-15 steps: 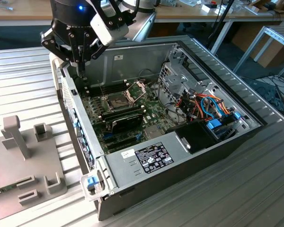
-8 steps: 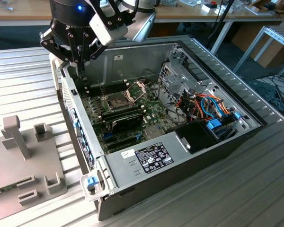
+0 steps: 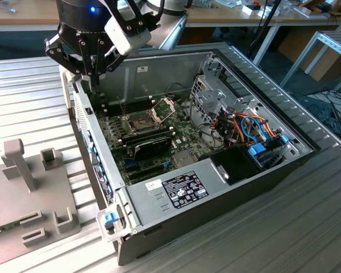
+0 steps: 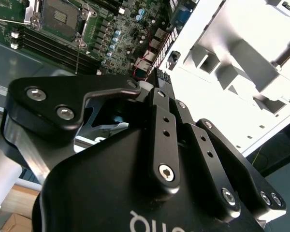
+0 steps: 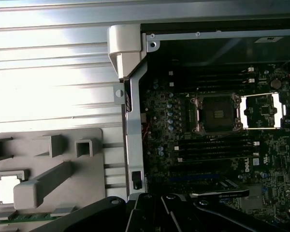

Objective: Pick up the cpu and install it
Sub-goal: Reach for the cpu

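In the exterior view, the gripper (image 3: 94,79) is seen hanging over the far corner of the open computer case (image 3: 227,187), at the exterior view's left, just above the case wall. Its fingers are drawn together, and nothing is seen between them. Inside the case, the empty socket (image 3: 141,122) is exposed on the green motherboard (image 3: 182,136), with the hinged frame (image 3: 167,105) folded back beside it. A grey fixture plate (image 3: 28,219) is laid on the ribbed table (image 3: 34,102), outside the case at the exterior view's left.

In the second wrist view, the gripper (image 4: 154,92) is seen from behind, its black linkages folded inward. Beyond it the socket (image 4: 63,17) is seen on the motherboard (image 4: 125,34).

In the first wrist view, the cpu (image 5: 6,188) is found seated in a shallow square recess of the fixture plate (image 5: 63,145), outside the case. It is kept well apart from the gripper (image 5: 152,199), which is held over the case wall (image 5: 134,140). That wall stands between the cpu and the socket (image 5: 217,113), which lies open and unfilled beside the frame (image 5: 261,111).
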You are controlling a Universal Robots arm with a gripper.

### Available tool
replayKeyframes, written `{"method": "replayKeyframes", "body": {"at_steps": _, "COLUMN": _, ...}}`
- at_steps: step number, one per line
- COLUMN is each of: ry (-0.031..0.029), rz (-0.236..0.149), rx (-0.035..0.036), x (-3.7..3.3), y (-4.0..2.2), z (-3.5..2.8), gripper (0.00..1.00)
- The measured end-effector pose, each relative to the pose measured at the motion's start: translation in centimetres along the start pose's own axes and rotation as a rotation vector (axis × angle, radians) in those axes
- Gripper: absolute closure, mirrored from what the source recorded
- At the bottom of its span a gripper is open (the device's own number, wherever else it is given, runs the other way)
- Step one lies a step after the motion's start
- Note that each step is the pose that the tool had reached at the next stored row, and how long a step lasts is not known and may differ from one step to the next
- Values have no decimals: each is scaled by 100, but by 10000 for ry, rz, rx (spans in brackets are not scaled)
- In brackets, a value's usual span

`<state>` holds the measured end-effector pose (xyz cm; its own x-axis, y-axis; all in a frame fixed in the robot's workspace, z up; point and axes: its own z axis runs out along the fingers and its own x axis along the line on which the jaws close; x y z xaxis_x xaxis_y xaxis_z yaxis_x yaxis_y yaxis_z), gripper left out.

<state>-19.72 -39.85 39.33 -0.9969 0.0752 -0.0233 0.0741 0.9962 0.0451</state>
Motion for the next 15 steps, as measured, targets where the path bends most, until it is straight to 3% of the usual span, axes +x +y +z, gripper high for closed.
{"method": "replayKeyframes", "body": {"at_steps": 15, "ry": 1, "rz": 0, "rx": 0, "x": 65, "y": -5, "z": -2, "gripper": 89}}
